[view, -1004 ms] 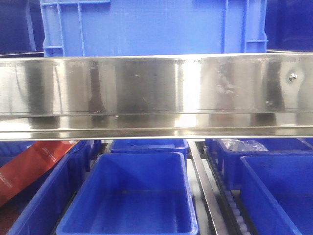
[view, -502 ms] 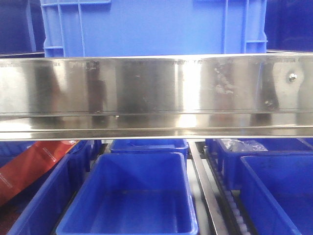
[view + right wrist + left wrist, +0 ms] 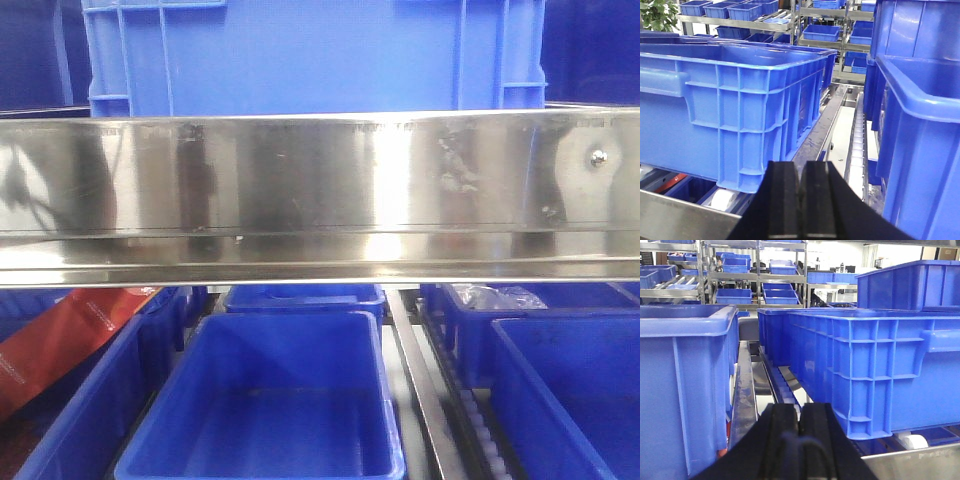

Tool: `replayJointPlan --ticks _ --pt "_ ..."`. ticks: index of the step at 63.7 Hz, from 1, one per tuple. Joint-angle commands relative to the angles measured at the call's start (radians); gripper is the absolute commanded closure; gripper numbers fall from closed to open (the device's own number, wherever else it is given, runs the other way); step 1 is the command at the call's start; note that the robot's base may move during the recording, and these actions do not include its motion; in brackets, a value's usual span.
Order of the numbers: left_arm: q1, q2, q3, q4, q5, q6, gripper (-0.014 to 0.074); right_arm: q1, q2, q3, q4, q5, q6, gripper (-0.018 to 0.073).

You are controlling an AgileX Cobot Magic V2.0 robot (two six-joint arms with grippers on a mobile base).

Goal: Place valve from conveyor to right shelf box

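Neither the valve nor the conveyor shows in any view. My left gripper point(image 3: 799, 411) is shut with nothing between its black fingers, low in the left wrist view, pointing along a gap between two blue crates. My right gripper point(image 3: 800, 168) is likewise shut and empty, aimed down a metal rail between a blue crate point(image 3: 730, 105) on the left and a blue box point(image 3: 920, 140) on the right. In the front view a blue box point(image 3: 575, 390) sits at the lower right of the shelf; neither gripper appears there.
A shiny steel shelf beam point(image 3: 320, 190) spans the front view, with a large blue crate point(image 3: 310, 50) above it. Below stand an empty blue bin point(image 3: 270, 400) and a bin holding a red packet point(image 3: 60, 340). Roller tracks point(image 3: 857, 145) run between crates.
The boxes, beam and packet stand as before. Only the reflections on the steel beam's left part have shifted slightly.
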Motion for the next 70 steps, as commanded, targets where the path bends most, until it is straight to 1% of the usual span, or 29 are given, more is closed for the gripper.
replayJointPlan --ticks 1,29,33,38,43,50,58,62,66,69,70 --pt "0.004 -0.007 0.001 0.002 -0.024 -0.006 0.0707 -0.004 -0.005 0.005 -0.008 -0.025 0.0 0.0714" --pt "0.009 -0.007 0.006 -0.002 -0.024 -0.006 0.0707 -0.004 -0.005 0.005 -0.008 -0.025 0.0 0.0714" --pt "0.038 -0.007 0.015 -0.002 -0.017 -0.006 0.0707 -0.004 -0.005 0.005 -0.008 -0.025 0.0 0.0714" --pt "0.107 -0.02 0.041 -0.002 -0.019 -0.006 0.0707 -0.004 -0.005 0.005 -0.008 -0.025 0.0 0.0714" --pt "0.163 -0.044 0.078 -0.002 -0.026 -0.006 0.0707 -0.004 -0.005 0.005 -0.008 -0.025 0.0 0.0714" --pt "0.219 -0.095 0.139 -0.002 -0.026 -0.006 0.0707 -0.004 -0.005 0.005 -0.008 -0.025 0.0 0.0714" --pt "0.245 -0.157 0.231 -0.002 -0.049 -0.006 0.0707 -0.004 -0.005 0.005 -0.008 -0.025 0.0 0.0714" --pt "0.248 -0.161 0.282 -0.002 -0.085 -0.006 0.0707 -0.004 -0.005 0.005 -0.008 -0.025 0.0 0.0714" --pt "0.248 -0.161 0.35 -0.004 -0.148 -0.006 0.0707 -0.004 -0.005 0.005 -0.008 -0.025 0.0 0.0714" --pt "0.248 -0.161 0.354 -0.004 -0.217 -0.006 0.0707 -0.004 -0.005 0.005 -0.008 -0.025 0.0 0.0714" --pt "0.248 -0.161 0.354 -0.004 -0.203 -0.006 0.0707 -0.004 -0.005 0.005 -0.008 -0.025 0.0 0.0714"
